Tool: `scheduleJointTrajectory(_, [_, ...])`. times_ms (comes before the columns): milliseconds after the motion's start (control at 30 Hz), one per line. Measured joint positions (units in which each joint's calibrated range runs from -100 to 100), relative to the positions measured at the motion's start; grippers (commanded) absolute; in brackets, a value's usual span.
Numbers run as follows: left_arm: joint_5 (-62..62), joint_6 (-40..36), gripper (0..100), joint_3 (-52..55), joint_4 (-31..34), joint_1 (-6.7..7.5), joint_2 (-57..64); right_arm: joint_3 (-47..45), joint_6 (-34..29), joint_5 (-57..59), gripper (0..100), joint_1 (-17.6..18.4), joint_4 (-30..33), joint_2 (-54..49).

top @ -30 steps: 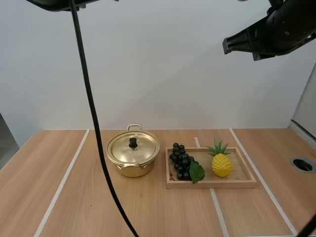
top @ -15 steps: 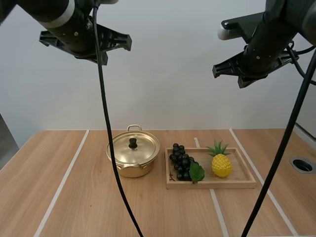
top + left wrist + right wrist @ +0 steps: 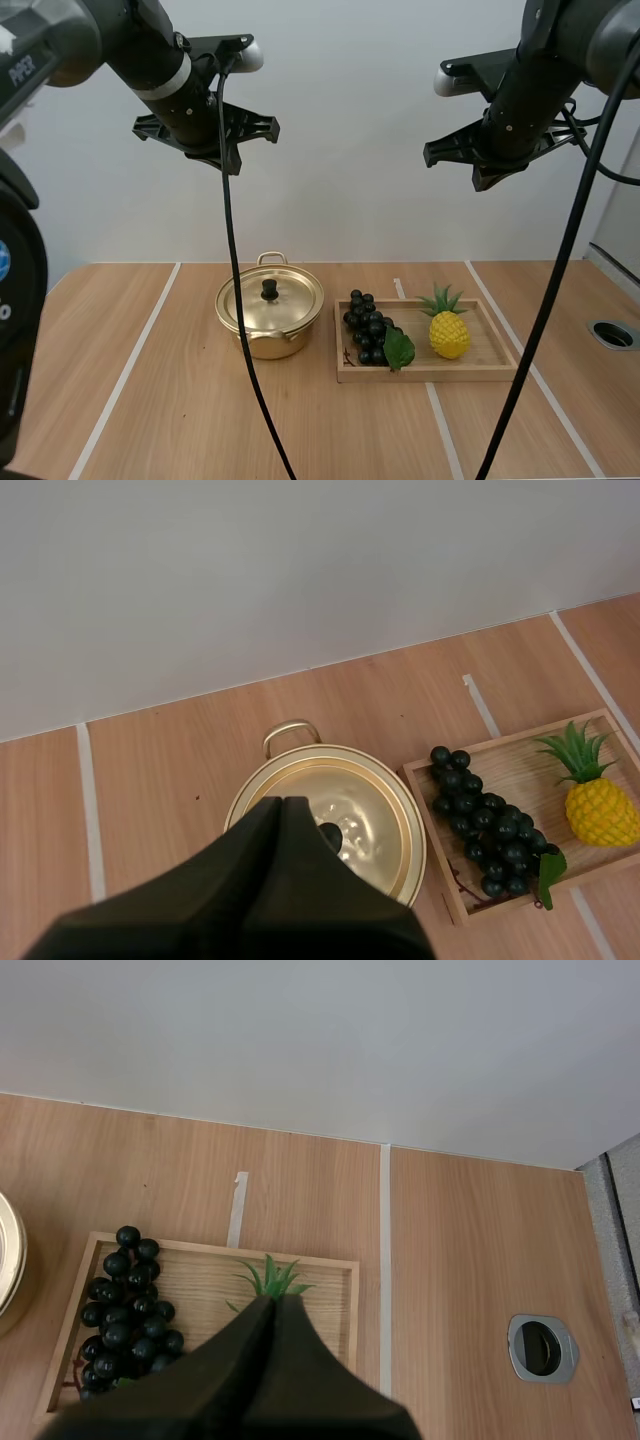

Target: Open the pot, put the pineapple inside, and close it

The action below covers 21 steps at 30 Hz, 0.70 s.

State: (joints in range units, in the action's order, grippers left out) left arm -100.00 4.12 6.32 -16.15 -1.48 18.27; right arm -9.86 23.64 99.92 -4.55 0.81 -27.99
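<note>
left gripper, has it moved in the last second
Yes. In the high view the left gripper has come down and to the right, closer to the spot above the pot, which has stayed put.

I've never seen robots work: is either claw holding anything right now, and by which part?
Nothing is held. The left gripper above the pot and the right gripper above the tray are both shut on nothing.

Glossy metal pot (image 3: pixel 290 300); seemingly matt wooden tray (image 3: pixel 440 374).
</note>
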Motion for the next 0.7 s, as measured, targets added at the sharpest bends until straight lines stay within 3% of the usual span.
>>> scheduleJointTrajectory(233, [0.0, 7.3, 0, 3.6, -5.6, 0.0, -5.0, -6.0, 0.0, -1.8, 0, 0.0, 0.0, 1.3])
scheduleJointTrajectory(367, [0.0, 10.4, 10, 5.5, -6.1, 0.0, -7.4, -9.8, 0.0, -7.1, 0, 0.0, 0.3, 1.5])
scheduleJointTrajectory(533, [0.0, 12.3, 41, 6.4, -6.1, 0.0, -10.5, -10.9, 0.0, -10.5, 0, 0.0, 1.1, 1.9])
scheduleJointTrajectory(700, [0.0, 15.1, 96, 6.4, -6.9, 0.0, -12.3, -10.9, 0.0, -12.5, 0, 0.0, 1.5, 1.9])
